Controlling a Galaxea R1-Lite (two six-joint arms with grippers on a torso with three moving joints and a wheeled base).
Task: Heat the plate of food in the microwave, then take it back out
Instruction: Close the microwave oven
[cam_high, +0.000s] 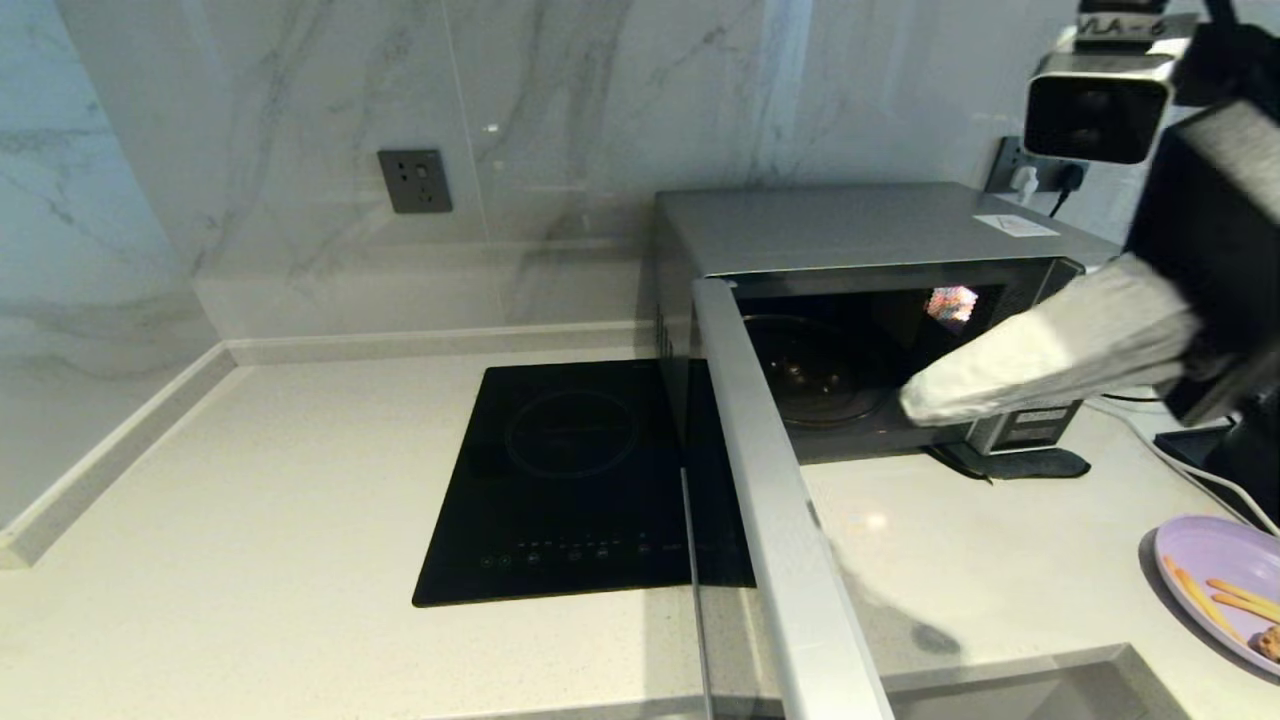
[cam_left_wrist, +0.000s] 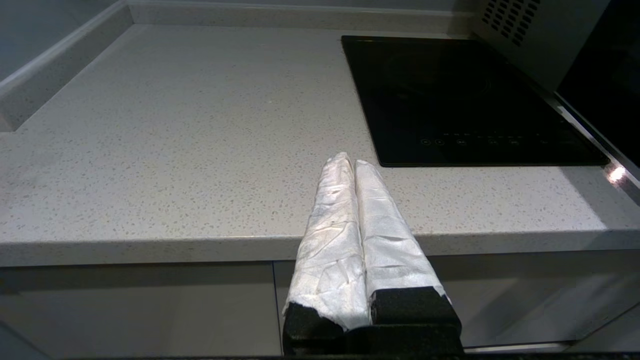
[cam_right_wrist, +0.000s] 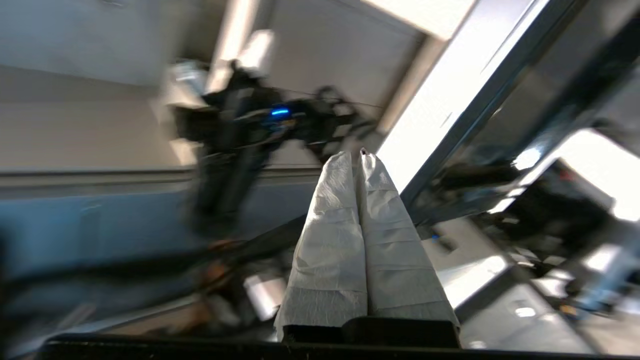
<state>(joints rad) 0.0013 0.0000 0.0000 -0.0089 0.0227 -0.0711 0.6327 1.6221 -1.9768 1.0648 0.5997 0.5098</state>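
The silver microwave (cam_high: 860, 225) stands at the back right of the counter with its door (cam_high: 770, 480) swung wide open toward me, the dark cavity and glass turntable (cam_high: 810, 375) showing. The pale lilac plate of food (cam_high: 1215, 560), with fries on it, rests on the counter at the far right edge. My right gripper (cam_high: 915, 400) hangs in front of the open cavity, white-wrapped fingers pressed together, holding nothing; in the right wrist view it (cam_right_wrist: 354, 156) points at the door's glass. My left gripper (cam_left_wrist: 348, 161) is shut and parked low at the counter's front edge.
A flat black induction hob (cam_high: 575, 480) is set into the counter left of the microwave. A marble wall with a grey socket (cam_high: 414, 180) rises behind. A white cable (cam_high: 1165, 450) runs along the counter right of the microwave. A sink rim (cam_high: 1050, 670) shows at the front.
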